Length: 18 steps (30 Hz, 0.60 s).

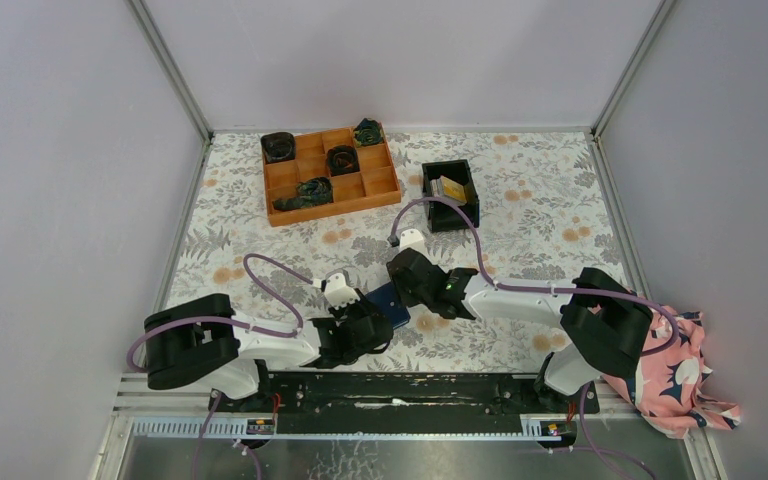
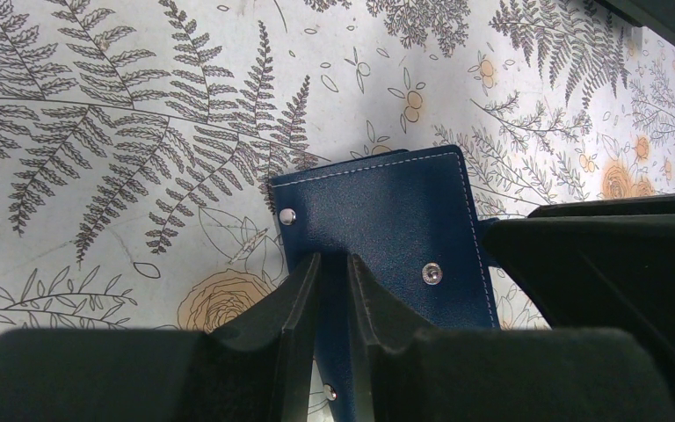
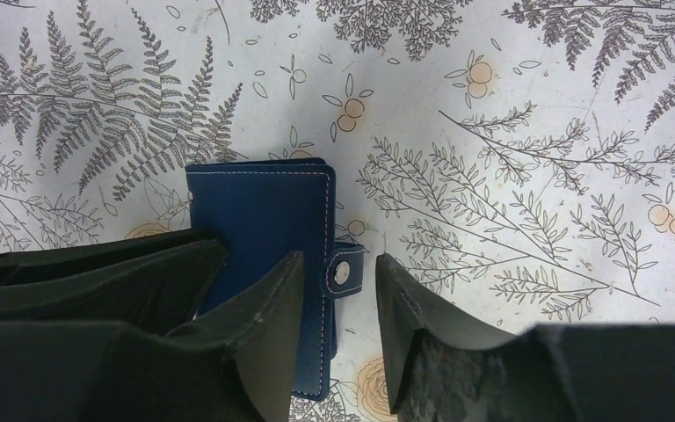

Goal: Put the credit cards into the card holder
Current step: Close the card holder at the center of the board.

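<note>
readable text: none is showing in any view.
card holder (image 2: 387, 220): is showing only plain navy faces, pale stitching and metal snaps.
bench (image 2: 97, 88): is carrying only a fern-and-flower print.
yellow card (image 1: 453, 188) in the black bin (image 1: 455, 220): is lying too small in the top view for any print to be made out.

Your left arm (image 1: 260, 342) lies low along the near edge, reaching toward its middle. Your left gripper (image 2: 332, 299) has its fingers pinched nearly together on an edge of the card holder (image 2: 387, 211). Your right arm (image 1: 520, 293) stretches in from the near right corner. Your right gripper (image 3: 340, 290) points down at the surface, fingers spread apart.
</note>
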Each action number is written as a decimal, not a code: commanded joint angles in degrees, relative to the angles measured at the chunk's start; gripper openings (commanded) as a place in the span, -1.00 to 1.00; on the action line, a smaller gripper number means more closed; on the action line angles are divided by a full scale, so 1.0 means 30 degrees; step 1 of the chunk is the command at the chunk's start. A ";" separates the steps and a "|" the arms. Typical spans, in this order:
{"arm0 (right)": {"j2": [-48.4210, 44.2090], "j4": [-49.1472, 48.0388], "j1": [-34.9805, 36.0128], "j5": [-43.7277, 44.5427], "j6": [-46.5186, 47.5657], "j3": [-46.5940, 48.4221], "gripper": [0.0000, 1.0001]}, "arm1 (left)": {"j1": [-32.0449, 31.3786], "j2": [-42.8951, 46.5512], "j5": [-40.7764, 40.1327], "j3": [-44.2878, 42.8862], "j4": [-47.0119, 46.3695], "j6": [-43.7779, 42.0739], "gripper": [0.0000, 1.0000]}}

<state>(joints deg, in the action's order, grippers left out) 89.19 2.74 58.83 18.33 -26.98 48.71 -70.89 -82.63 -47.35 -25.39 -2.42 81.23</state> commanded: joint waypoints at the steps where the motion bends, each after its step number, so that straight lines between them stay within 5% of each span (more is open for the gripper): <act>1: -0.0418 -0.0009 -0.0125 -0.0263 0.0174 0.0863 -0.12 | -0.0056 -0.0717 0.1253 0.0204 0.0602 -0.0373 -0.50; 18: 0.0561 0.0373 -0.0127 -0.0363 -0.0073 0.0854 -0.25 | -0.0044 -0.0732 0.1276 0.0179 0.0542 -0.0417 -0.50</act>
<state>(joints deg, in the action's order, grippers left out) 91.05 4.12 58.81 16.86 -27.00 49.32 -70.89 -82.65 -47.35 -25.39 -2.48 81.23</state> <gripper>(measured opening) 0.397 0.248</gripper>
